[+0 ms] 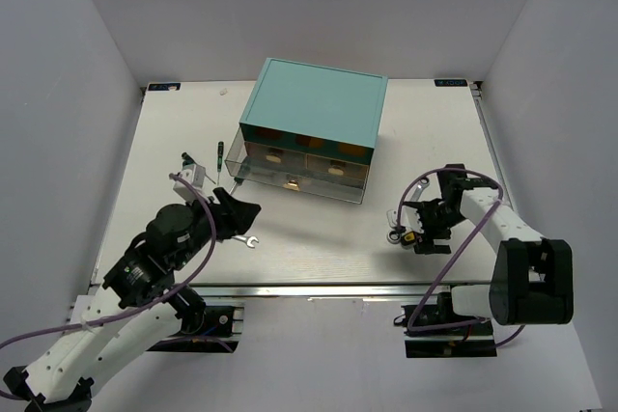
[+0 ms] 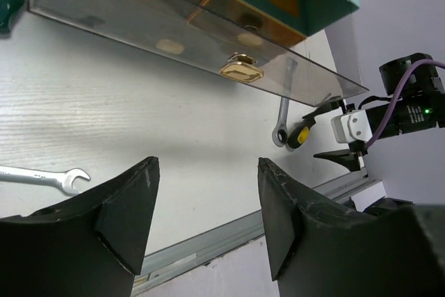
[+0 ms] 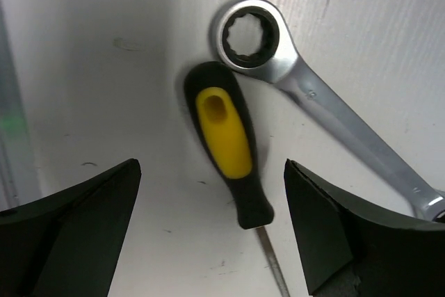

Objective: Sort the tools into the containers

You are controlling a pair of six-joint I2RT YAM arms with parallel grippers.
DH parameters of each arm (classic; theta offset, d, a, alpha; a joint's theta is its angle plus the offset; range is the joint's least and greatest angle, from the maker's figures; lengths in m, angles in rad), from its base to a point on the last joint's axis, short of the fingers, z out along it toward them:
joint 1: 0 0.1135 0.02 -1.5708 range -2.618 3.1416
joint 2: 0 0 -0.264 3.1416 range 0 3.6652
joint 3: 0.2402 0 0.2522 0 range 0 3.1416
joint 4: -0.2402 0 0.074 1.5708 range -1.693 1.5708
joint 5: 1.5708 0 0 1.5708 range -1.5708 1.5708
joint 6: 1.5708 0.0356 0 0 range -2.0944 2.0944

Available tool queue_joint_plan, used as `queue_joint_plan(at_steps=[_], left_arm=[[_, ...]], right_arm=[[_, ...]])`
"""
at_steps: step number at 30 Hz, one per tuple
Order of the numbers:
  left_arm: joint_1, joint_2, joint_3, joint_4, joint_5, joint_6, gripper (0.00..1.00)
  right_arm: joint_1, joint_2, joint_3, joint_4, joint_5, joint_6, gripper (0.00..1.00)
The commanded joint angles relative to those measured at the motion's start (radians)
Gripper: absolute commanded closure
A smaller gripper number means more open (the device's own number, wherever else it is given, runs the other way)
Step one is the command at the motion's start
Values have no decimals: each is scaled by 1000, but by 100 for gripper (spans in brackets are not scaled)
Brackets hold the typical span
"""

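Note:
The teal chest [image 1: 314,108] stands at the back with one clear drawer [image 1: 290,180] pulled out, its gold handle [image 2: 241,69] facing me. A yellow-and-black screwdriver [image 3: 226,137] lies touching a silver ring wrench [image 3: 313,95] on the table. My right gripper [image 3: 211,165] hovers open over them, a finger on each side of the screwdriver's handle. A second silver wrench [image 1: 247,239] lies just in front of my left gripper [image 1: 241,214], which is open and holds nothing. A green-handled screwdriver [image 1: 219,154] lies beside the chest's left front corner.
Another small dark tool [image 1: 186,158] lies left of the green screwdriver. The metal rail of the table's near edge [image 2: 229,234] runs below my left fingers. White walls close in the table on three sides.

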Motion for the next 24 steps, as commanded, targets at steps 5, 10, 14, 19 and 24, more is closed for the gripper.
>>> queue_joint_plan(at_steps=[5, 10, 14, 19, 24], left_arm=[[5, -49, -14, -98, -60, -58, 31], [5, -50, -17, -115, -67, -71, 31], [6, -50, -20, -115, -77, -85, 31], [5, -49, -26, -119, -89, -104, 31], [5, -44, -34, -115, -84, -111, 31]], right_arm=[[-6, 129, 6, 119, 35, -27, 16], [-6, 204, 14, 85, 32, -67, 29], [-6, 210, -28, 93, 52, -73, 48], [-31, 178, -14, 33, 30, -30, 92], [-81, 13, 40, -97, -63, -59, 100]])
